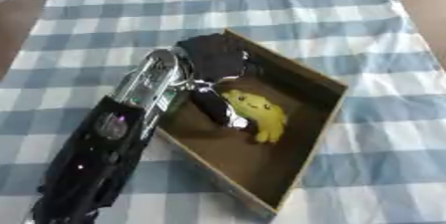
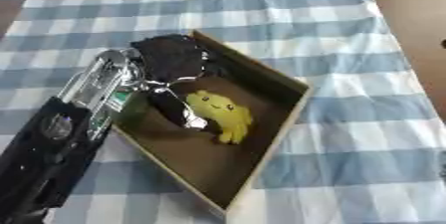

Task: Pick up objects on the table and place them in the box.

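My left hand (image 1: 213,58) is inside the box (image 1: 318,81), fingers (image 1: 218,108) extended and apart, touching the yellow plush toy (image 1: 257,111) on the box floor.

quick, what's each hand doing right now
Left hand: over the box, fingers beside the yellow toy; open.
Right hand: not in view.

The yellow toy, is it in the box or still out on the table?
In the box. The yellow toy lies on the brown floor of the box, inside its walls, with the left hand reaching in beside it.
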